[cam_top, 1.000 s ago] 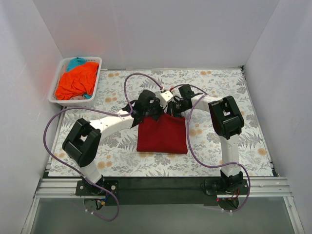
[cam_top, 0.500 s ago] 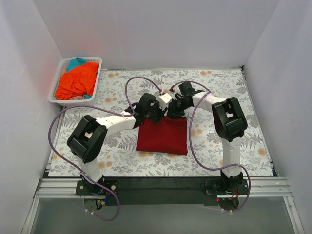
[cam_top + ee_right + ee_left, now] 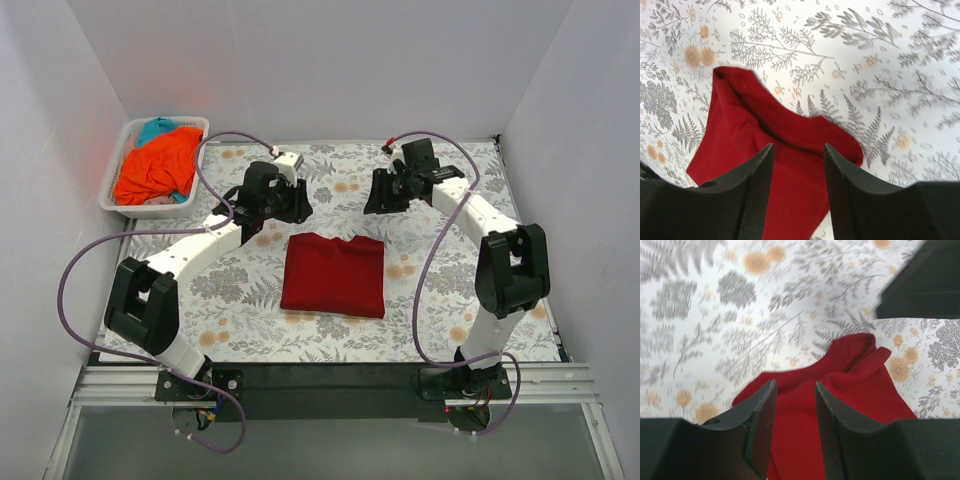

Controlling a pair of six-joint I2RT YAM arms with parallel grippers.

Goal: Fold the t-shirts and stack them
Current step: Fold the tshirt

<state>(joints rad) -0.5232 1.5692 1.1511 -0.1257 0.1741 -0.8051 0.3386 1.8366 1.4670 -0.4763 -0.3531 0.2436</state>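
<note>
Both jaws pulled back past far edge of dark red t-shirt (image 3: pixel 333 274), partly open, holding nothing

plain white walls (image 3: pixel 320 70) enclose a floral tablecloth (image 3: pixel 250 310) (grey ferns, orange blooms).

Looks like a robotics lab test cell, not a home. Shown by plain white panels (image 3: pixel 320 70) boxing in the floral tablecloth (image 3: pixel 440 300) behind and at both sides. Along its near edge, an aluminium rail (image 3: pixel 330 392) and black base plate (image 3: pixel 330 368), with left arm (image 3: pixel 200 245) and right arm (image 3: pixel 470 205) bolted there, trailing purple cables (image 3: pixel 60 290). Only homely touch: white slotted basket (image 3: pixel 150 211) at its far left corner.
</note>
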